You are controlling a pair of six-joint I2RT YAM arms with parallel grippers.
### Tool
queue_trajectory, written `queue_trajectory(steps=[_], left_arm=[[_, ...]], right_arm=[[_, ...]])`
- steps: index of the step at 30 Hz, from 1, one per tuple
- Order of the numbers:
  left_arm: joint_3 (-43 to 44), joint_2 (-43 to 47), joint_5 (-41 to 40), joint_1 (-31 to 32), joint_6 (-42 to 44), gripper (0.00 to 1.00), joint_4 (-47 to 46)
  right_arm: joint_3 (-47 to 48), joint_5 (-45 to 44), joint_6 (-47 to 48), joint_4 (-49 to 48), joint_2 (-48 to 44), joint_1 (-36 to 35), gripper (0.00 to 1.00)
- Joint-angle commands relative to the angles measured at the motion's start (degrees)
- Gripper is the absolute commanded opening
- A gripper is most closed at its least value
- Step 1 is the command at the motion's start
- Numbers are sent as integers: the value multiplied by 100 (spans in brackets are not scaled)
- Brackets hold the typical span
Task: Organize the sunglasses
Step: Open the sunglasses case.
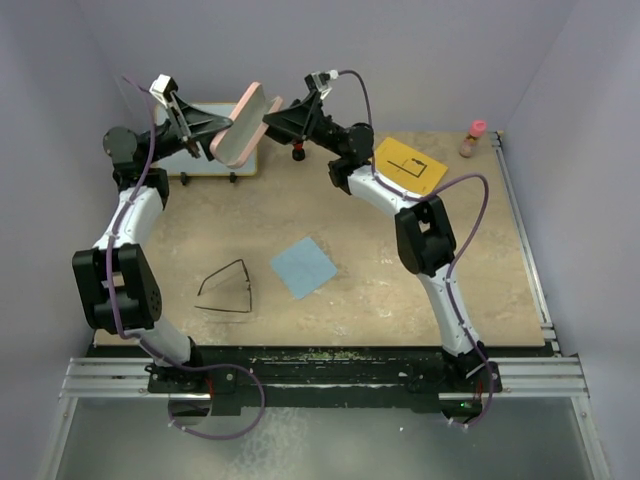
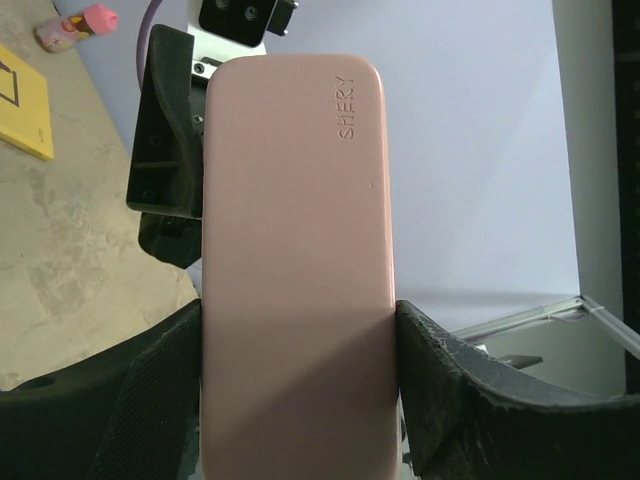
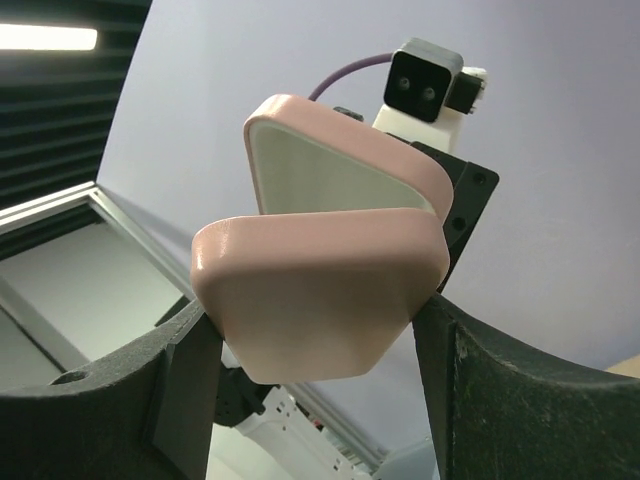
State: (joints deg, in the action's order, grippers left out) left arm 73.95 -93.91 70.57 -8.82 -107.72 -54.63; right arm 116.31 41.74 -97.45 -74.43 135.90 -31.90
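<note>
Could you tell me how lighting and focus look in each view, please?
Top external: even light; the sunglasses read thin and faint. Left wrist: the case is close and sharp, its lower part shadowed. Right wrist: a bright ceiling light glares at top left.

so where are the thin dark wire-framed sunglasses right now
In the top external view, the thin dark wire-framed sunglasses lie on the beige tabletop, near left, just left of the light blue square cloth, not touching it.
</note>
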Motion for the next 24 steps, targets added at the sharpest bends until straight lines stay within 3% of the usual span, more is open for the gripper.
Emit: queue_trajectory(steps=[1, 6, 11, 24], left_arm=[[-342, 408, -774, -18, -822, 4, -1109], [-1029, 462, -1096, -22, -1371, 4, -1381], [-1160, 492, -1221, -23, -1479, 4, -1498], [-1547, 502, -1449, -251, -2043, 4, -1589]], right_arm=[[224, 426, -224, -454, 265, -142, 0], [91, 270, -318, -959, 330, -164, 0], [118, 188, -809, -1764, 573, -167, 0], [-379, 195, -811, -2294, 526, -176, 0]])
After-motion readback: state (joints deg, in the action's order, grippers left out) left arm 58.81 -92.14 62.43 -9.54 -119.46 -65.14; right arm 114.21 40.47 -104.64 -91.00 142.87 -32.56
